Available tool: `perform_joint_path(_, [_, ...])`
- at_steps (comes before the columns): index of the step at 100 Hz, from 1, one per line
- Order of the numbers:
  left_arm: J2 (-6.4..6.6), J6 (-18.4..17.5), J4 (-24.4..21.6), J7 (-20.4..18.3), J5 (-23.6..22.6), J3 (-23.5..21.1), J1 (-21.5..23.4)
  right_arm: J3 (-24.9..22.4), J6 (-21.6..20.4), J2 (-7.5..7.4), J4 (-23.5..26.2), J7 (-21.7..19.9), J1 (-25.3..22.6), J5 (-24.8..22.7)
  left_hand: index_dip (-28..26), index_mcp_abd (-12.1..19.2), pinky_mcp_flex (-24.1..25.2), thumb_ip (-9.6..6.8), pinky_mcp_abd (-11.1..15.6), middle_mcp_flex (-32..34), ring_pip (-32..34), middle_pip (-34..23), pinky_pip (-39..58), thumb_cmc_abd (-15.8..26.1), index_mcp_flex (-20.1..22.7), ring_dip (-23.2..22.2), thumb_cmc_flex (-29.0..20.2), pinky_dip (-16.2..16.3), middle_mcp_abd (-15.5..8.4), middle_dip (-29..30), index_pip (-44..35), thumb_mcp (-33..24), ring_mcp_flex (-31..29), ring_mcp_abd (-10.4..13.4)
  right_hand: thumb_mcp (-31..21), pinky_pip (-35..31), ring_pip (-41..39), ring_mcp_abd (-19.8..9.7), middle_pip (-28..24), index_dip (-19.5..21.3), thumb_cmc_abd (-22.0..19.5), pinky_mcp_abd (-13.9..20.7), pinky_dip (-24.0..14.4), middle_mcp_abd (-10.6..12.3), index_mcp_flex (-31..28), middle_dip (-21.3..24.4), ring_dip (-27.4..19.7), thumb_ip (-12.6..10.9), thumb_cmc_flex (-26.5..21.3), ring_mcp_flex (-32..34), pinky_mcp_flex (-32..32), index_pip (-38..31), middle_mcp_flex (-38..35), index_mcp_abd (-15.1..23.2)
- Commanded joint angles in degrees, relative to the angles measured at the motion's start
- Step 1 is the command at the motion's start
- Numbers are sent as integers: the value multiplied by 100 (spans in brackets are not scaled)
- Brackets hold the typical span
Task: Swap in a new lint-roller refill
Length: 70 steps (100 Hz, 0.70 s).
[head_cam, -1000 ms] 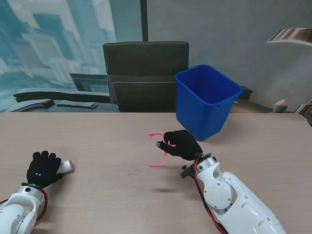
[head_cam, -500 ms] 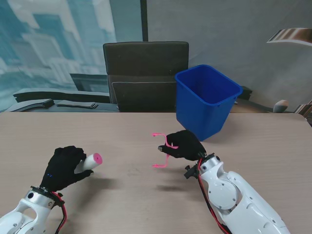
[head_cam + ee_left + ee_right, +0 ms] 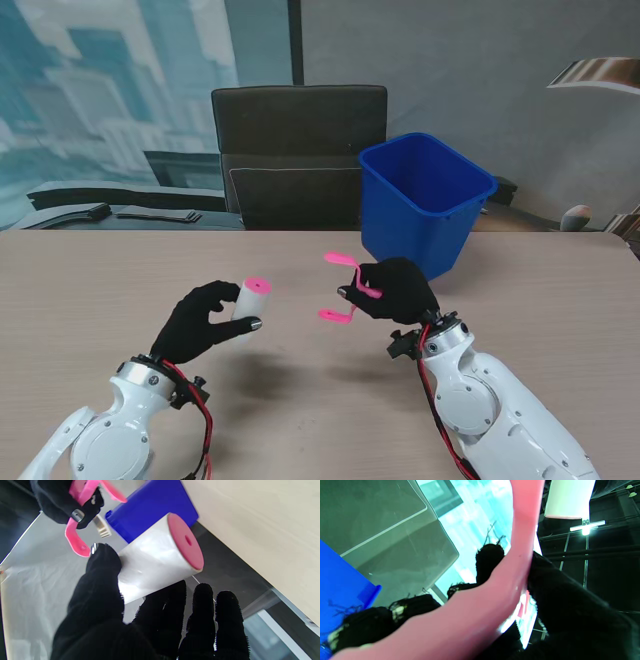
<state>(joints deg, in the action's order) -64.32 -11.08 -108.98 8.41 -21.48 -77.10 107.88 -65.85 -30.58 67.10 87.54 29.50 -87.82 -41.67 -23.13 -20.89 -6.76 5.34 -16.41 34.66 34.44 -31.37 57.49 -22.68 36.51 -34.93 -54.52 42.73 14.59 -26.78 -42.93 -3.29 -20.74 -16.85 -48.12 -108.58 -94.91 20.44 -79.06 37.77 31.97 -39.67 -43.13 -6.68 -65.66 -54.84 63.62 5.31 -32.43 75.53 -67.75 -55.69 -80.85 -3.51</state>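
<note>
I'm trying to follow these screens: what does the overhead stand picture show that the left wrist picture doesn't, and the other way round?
Only the stand view shows both white arms, the whole wooden table and the open top of the blue bin.

Only the left wrist view shows, close up, the small hole in the pink end cap of the white refill roll.

Both show the left robot hand holding that roll, the right robot hand holding the pink roller handle, and the bin.

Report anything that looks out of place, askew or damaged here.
Nothing stands out. The left hand holds the white refill roll off the table, intact, and the right hand holds the pink roller frame beside it. The blue bin stands upright.
</note>
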Motion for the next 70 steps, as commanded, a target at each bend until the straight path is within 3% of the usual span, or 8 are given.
perform_joint_path(1, [-136, 8, -119, -26, -90, 119, -159, -10, -97, 43, 138, 3, -115, -57, -518, 1088, 38, -345, 196, -152, 164, -149, 180, 923, 148, -89, -1227, -115, -298, -222, -1382, -494, -14, 159, -270, -1139, -652, -4065, -580, 95, -173, 4784, 13, 425, -197, -155, 146, -95, -149, 46, -218, 51, -217, -16])
perform_joint_path(13, [-213, 270, -132, 49, 418, 397, -416, -94, -317, 42, 263, 36, -250, -113, -529, 1148, 41, -341, 252, -197, 169, -160, 179, 987, 64, -89, -1206, -130, -345, -221, -1426, -426, 14, 179, -292, -1139, -668, -4039, -621, 145, -198, 4781, -46, 410, -335, -167, 179, -128, -41, 43, -227, 64, -218, 17])
perform_joint_path(20, [-261, 440, -147, 85, 740, 524, -535, -150, -508, 38, 341, -150, -320, 9, -525, 1150, 58, -336, 280, -230, 184, -184, 177, 1009, 23, -94, -1232, -137, -371, -228, -1454, -406, 36, 210, -241, -1139, -672, -3995, -680, 687, -362, 4737, -246, 365, -565, -173, 288, -264, 68, 45, -242, 337, -216, -2])
perform_joint_path(25, [-293, 537, -141, 130, 890, 596, -609, -169, -602, 35, 380, -330, -354, 158, -518, 1164, 75, -327, 301, -262, 196, -203, 178, 1033, -3, -98, -1247, -141, -385, -234, -1478, -380, 52, 225, -221, -1139, -691, -3966, -710, 822, -451, 4722, -288, 350, -641, -184, 310, -300, 110, 43, -251, 364, -217, -15])
perform_joint_path(41, [-350, 618, -29, 268, 1036, 760, -777, -160, -712, 25, 417, -646, -384, 454, -475, 1199, 87, -318, 329, -296, 228, -256, 194, 1082, -45, -94, -1273, -148, -428, -236, -1549, -280, 8, 414, -140, -1139, -720, -3931, -757, 921, -568, 4690, -408, 316, -707, -199, 354, -284, 133, 38, -266, 382, -216, -21])
perform_joint_path(70, [-378, 625, -24, 273, 1304, 967, -805, -33, -708, 85, 351, -478, -303, 513, -432, 1221, 81, -325, 355, -314, 261, -303, 222, 1110, -76, -96, -1308, -154, -452, -231, -1617, -203, -3, 441, 104, -1139, -734, -3956, -848, 1033, -963, 4691, -558, 326, -783, -234, 443, -268, 160, 37, -285, 375, -215, 2])
